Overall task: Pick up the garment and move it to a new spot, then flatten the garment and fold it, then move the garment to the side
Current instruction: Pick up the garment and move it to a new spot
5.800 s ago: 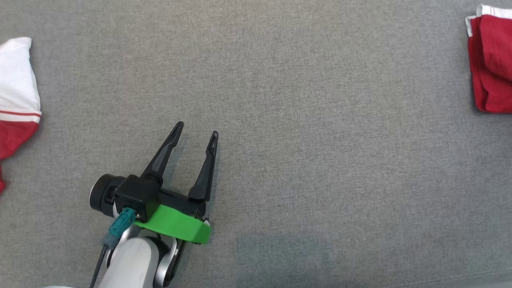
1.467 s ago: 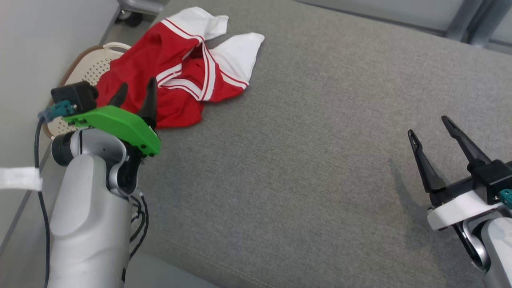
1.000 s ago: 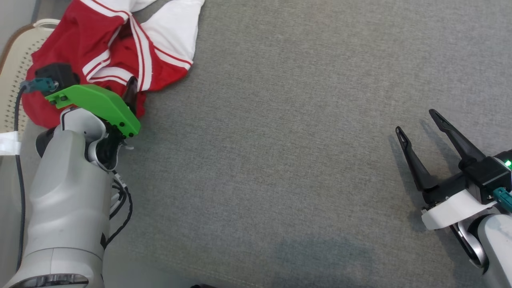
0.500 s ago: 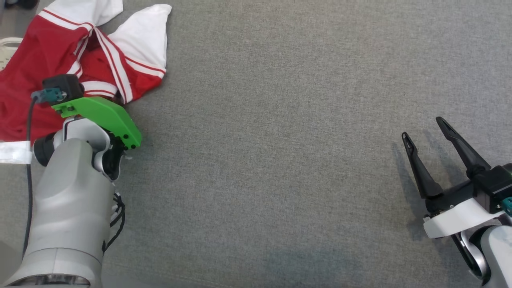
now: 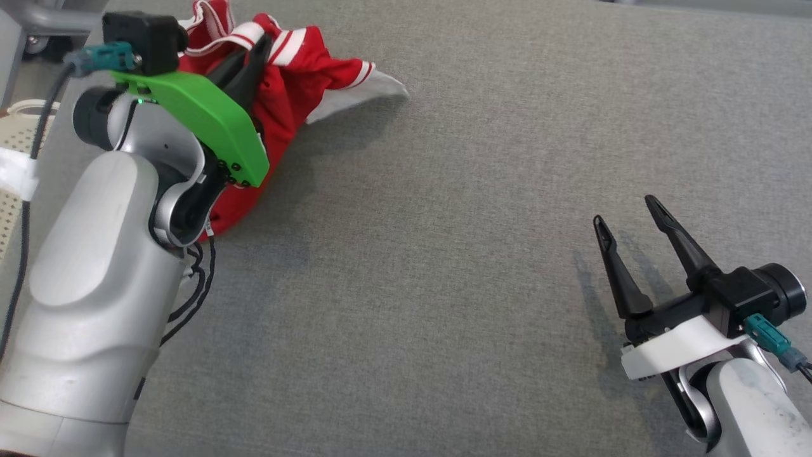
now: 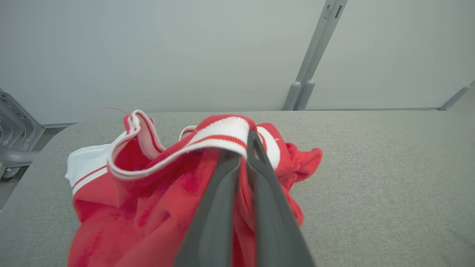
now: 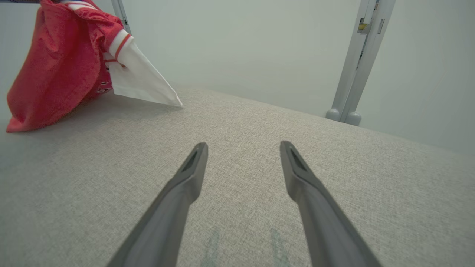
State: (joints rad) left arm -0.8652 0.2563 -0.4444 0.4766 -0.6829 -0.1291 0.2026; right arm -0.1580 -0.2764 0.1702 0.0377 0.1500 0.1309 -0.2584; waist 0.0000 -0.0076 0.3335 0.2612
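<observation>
- A grey fabric-covered table fills the workspace, its weave plain and unmarked; pale walls and a grey metal post stand behind its far edge.
- A cream perforated basket sits just off the table's left edge.
- A red jersey with white sleeves and red-and-white striped trim is bunched near the table's far left corner.
- The jersey is lifted into a peak by a ribbed white band with a red stripe, while its red hem and one white sleeve tip trail on the table.
- The left gripper is raised over that corner, its jaws pinched tight on the striped band.
- The right gripper hovers low near the table's near right corner, jaws spread wide and holding nothing, well apart from the jersey.
</observation>
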